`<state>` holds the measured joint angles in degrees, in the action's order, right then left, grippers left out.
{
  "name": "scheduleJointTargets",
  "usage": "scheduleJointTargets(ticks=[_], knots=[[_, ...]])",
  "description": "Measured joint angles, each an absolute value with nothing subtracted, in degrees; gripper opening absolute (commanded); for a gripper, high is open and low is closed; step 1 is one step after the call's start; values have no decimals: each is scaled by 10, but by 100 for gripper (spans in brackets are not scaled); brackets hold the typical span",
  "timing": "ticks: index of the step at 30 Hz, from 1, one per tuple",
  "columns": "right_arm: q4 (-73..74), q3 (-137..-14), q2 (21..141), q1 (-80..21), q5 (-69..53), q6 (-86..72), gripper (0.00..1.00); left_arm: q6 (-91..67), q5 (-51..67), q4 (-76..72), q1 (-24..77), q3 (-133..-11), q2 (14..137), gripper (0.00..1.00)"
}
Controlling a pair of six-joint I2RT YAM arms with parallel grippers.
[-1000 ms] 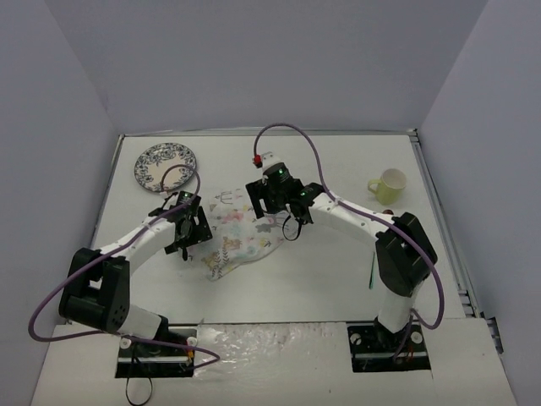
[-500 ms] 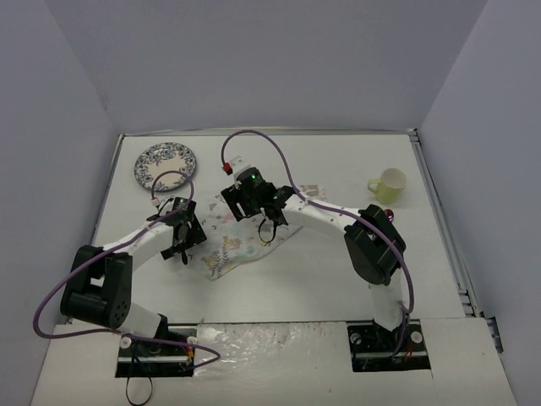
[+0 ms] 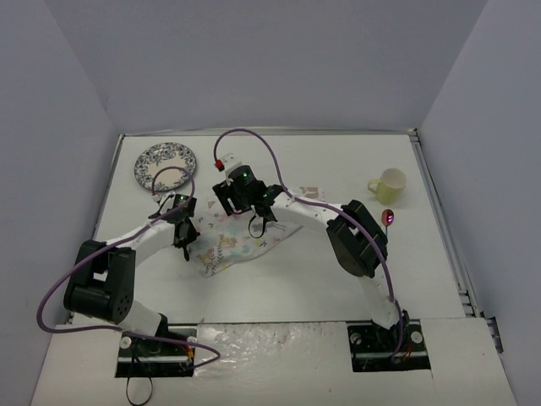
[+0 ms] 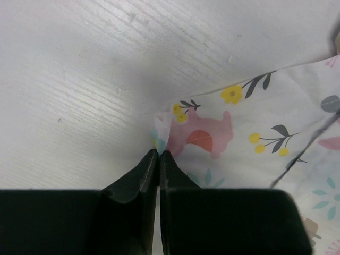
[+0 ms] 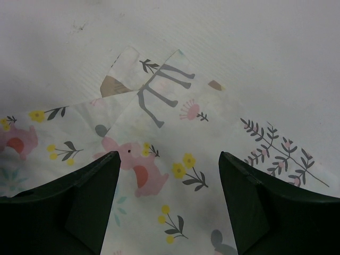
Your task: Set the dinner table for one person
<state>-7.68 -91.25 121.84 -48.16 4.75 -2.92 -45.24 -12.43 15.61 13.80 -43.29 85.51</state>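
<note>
Pinching a corner of the placemat (image 4: 255, 133), the left gripper (image 4: 159, 154) has its jaws closed on it; the right gripper (image 5: 170, 175) hangs wide open above, empty. The placemat seems light and limp, best taken at its corners. The dinner table (image 4: 79, 79) beneath is stiff and matte, walled on three sides; the placemat lies crumpled left of its centre.

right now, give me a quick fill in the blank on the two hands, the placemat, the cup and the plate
The left hand is ____ on the placemat's edge.
The right hand is over the placemat, jaws ____.
The yellow cup stands near the table's ____ edge.
The patterned plate lies in its far ____ corner.
Missing: shut; open; right; left.
</note>
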Motion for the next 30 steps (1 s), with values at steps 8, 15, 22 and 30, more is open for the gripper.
scheduleJointTargets(ticks=[8,15,22,30], knots=[[-90,-941,1242,-482,73,-55,67,-461,-82,161,153,-392,804,0],[-98,-962,1272,-485,86,-86,66,-492,-54,225,254,-348,725,0],[-97,-969,1296,-492,78,-90,66,-530,-51,248,284,-319,677,0],[-100,-973,1327,-515,60,-74,65,-542,-51,252,284,-312,674,0]])
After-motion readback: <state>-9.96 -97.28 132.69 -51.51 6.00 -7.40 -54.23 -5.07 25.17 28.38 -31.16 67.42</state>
